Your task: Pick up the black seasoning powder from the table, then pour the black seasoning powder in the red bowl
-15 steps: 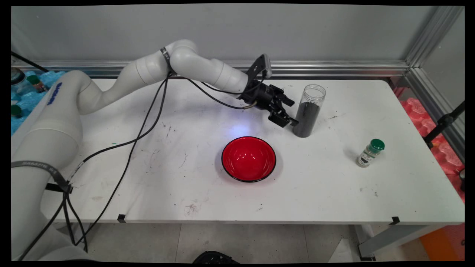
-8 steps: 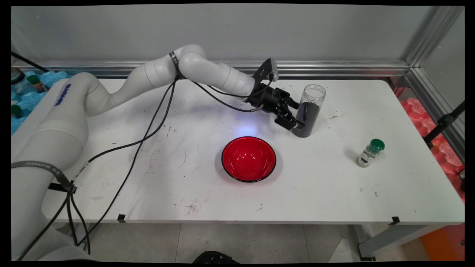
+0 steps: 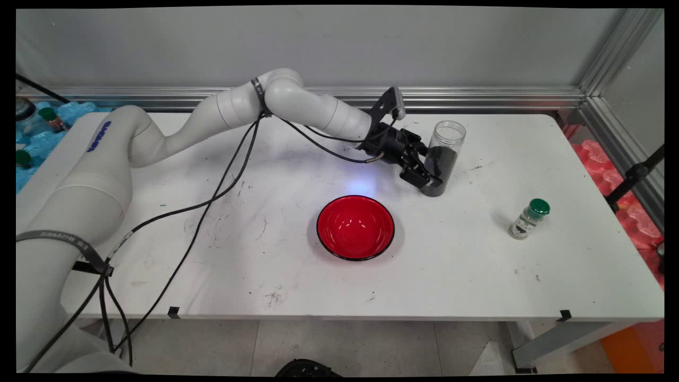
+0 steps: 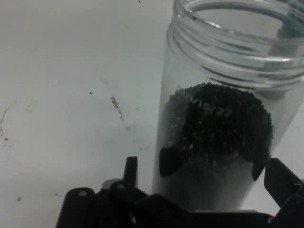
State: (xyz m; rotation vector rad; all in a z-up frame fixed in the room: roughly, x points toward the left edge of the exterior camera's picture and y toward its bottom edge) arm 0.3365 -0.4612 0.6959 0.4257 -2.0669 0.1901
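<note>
Hand view: fingers [image 4: 170, 161] spread open either side of clear jar [image 4: 223, 118] part-filled with black granules. Main view: gripper [image 3: 428, 179] low at jar [image 3: 443, 159], upright on worktop [image 3: 477, 265], red bowl [image 3: 355, 227] near.

tall jar [image 3: 443, 157] fills claw [image 3: 431, 178] gap, red bowl [image 3: 355, 227] near, spice bottle [image 3: 529, 218] well apart

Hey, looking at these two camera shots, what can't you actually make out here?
- Whether the gripper touches the clear jar: in the main view the black fingers merge with its dark grains; in the hand view the jar hides the contact.
- The label on the green-capped bottle: too small, main view.
- The jar's base: cut off, hand view.
</note>
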